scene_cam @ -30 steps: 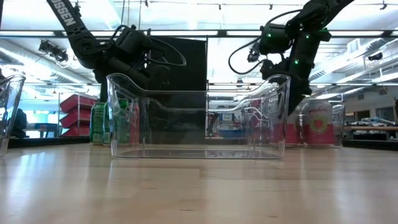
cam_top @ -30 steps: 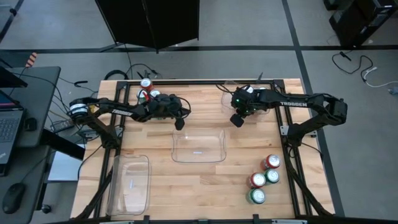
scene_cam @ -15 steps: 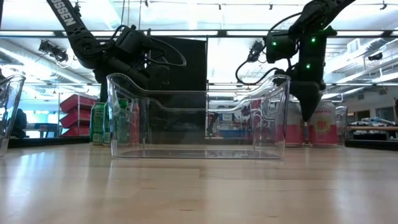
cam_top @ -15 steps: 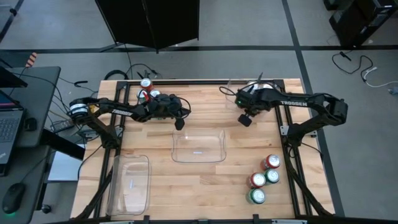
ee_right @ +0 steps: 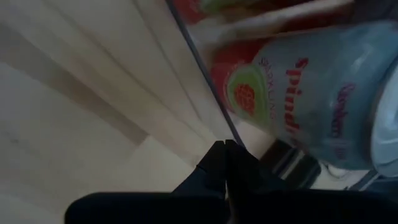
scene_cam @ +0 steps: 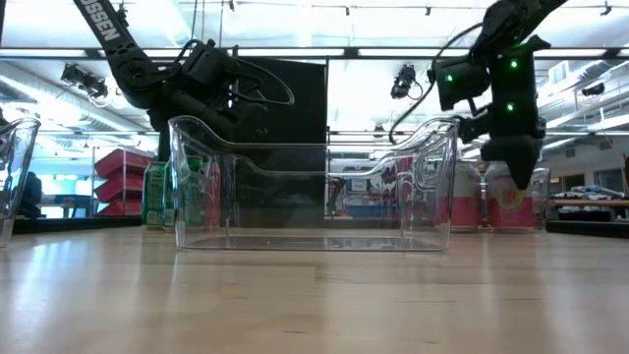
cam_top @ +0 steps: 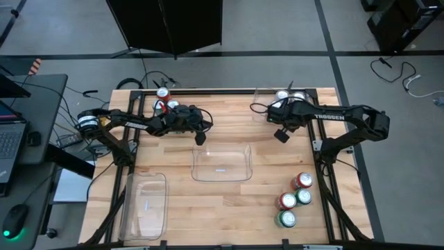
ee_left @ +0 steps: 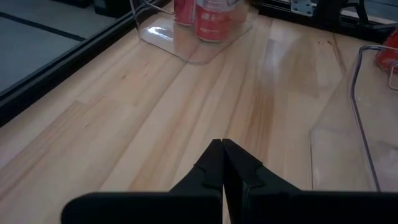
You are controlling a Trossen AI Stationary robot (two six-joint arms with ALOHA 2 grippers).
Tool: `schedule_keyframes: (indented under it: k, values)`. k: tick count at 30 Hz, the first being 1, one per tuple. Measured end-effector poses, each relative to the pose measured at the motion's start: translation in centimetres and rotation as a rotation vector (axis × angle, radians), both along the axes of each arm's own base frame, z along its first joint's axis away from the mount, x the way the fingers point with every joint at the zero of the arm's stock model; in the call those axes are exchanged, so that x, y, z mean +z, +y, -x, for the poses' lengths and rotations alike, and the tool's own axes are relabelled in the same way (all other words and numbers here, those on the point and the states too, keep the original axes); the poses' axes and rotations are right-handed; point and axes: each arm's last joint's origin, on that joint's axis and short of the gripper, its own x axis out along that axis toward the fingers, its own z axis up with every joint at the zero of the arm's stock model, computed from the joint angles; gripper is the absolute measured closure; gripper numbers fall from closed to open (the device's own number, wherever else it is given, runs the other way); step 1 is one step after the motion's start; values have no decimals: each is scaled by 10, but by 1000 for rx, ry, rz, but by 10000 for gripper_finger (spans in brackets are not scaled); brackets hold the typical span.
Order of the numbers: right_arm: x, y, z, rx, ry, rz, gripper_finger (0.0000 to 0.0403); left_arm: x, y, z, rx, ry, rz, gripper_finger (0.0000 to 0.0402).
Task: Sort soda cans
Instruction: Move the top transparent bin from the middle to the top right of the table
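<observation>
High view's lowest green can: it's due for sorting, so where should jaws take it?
Grip the green can by its upright body from above, jaws closing on its left and right sides; those are open, while a red can crowds the side toward the arms.

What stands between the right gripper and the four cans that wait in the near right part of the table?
Nothing visible does. The right gripper hangs shut by the far right bin, and only bare wood lies between it and the four cans. The middle bin sits off to the side of that path.
</observation>
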Motion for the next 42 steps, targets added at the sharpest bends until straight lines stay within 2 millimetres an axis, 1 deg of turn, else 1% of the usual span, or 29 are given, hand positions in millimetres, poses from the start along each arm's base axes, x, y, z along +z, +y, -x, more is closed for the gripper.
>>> schedule_keyframes:
  k: [7,14,19,23,27,31,35,38,40,42]
  values:
    - [-17,-13,18,-92,72,88,403,0,0,0,0,-3,-2,400]
    - [-16,-26,21,-152,47,140,403,0,0,0,0,-2,-3,400]
    - [-16,-31,25,-178,58,156,403,0,0,0,0,-2,-3,400]
    - [-14,-30,28,-164,72,143,403,0,0,0,-4,0,-2,400]
    - [-3,-22,32,-132,39,128,403,0,-1,0,-24,0,2,400]
    - [13,-8,34,-87,-72,105,403,0,-1,0,-26,-4,-1,400]
    - [35,4,28,-15,-295,89,403,1,-1,-1,-36,-7,-21,400]
    - [49,11,16,140,-500,73,403,2,-1,-1,-37,-17,-26,400]
    - [56,12,5,234,-621,93,403,3,-1,-2,-39,-26,-35,400]
    - [59,10,-7,315,-694,107,403,4,1,-2,-43,-31,-58,400]
